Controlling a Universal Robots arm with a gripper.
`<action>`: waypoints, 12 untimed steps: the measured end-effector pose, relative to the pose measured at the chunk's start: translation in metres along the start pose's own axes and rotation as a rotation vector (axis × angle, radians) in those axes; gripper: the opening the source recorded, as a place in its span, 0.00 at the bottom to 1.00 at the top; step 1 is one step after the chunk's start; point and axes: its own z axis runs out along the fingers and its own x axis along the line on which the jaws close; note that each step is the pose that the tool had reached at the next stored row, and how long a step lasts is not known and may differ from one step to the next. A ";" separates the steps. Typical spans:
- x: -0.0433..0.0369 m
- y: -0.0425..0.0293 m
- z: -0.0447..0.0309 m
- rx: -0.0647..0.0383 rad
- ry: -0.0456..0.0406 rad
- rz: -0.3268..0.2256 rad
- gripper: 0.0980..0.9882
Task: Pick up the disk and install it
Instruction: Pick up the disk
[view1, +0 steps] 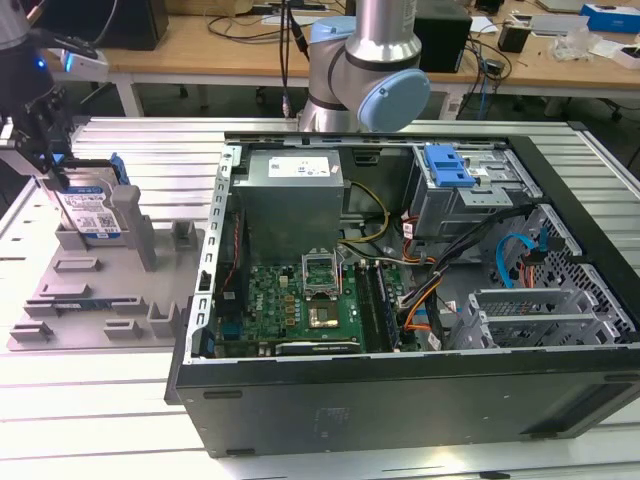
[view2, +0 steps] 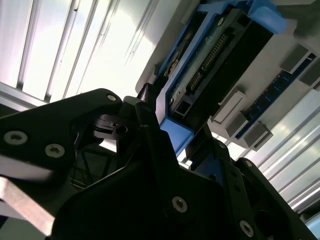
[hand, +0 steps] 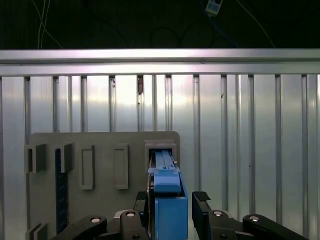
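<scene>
The disk (view1: 92, 212), silver with a white-and-blue label and bright blue rails, stands on edge in a slot at the back of a grey holder plate (view1: 110, 285) at the exterior view's left. My gripper (view1: 52, 172) comes down over the disk's top edge. In the first wrist view the blue rail of the disk (hand: 169, 212) sits between the two black fingers of the gripper (hand: 171, 198), with a narrow gap on one side. The second wrist view shows the disk's connector edge (view2: 210, 57) running out from between the fingers (view2: 146, 117). The gripper stands open around the disk.
An open computer case (view1: 560, 400) lies on the ribbed metal table (view1: 100, 420), with a motherboard (view1: 300, 310), a grey power supply (view1: 290, 195) and a drive cage with a blue latch (view1: 448, 165). The arm's base (view1: 365, 70) stands behind the case. The holder plate (hand: 100, 150) has several other slots.
</scene>
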 end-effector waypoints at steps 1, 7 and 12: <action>0.0000 0.0000 0.0002 0.000 0.0000 0.000 0.43; 0.0000 0.0001 0.0012 0.000 0.0000 0.000 0.43; 0.0002 0.0004 0.0014 0.000 0.0001 0.000 0.43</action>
